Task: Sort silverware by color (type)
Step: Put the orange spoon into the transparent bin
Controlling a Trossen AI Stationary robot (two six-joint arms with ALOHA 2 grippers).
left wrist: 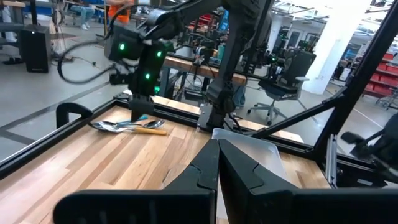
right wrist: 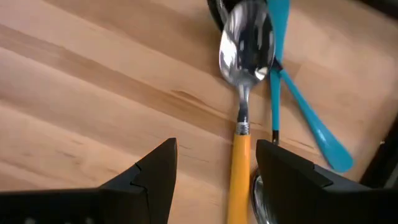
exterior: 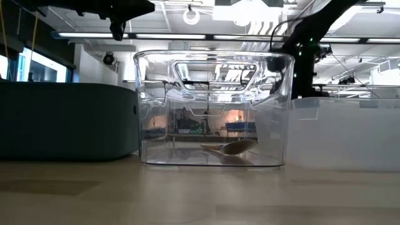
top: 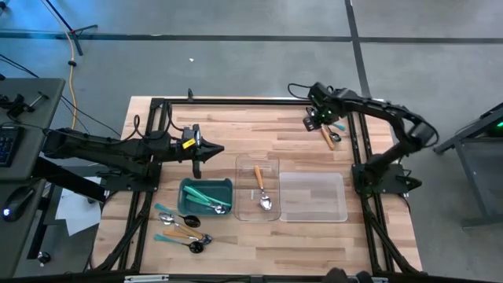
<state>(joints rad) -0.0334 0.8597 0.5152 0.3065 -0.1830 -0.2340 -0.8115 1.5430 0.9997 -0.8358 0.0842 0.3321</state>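
Two piles remain in the high view: a few spoons (top: 330,134) at the far right under the right gripper (top: 321,119), more (top: 179,229) near the teal bin (top: 206,196); one orange spoon (top: 262,189) lies in the clear tray (top: 258,189); left gripper (top: 212,148) clenched, empty, waiting above the bin. Right wrist view: fingers (right wrist: 155,171) spread, straddling the orange handle (right wrist: 239,168); teal handles (right wrist: 292,99) just beside. Judgement: descend centred on the orange handle, clear of the teal, then close.

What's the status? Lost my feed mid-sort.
Right gripper open, over orange-handled spoon at far right pile. Left gripper shut, empty, waiting beside teal bin. Teal handles crossing beside the spoon.
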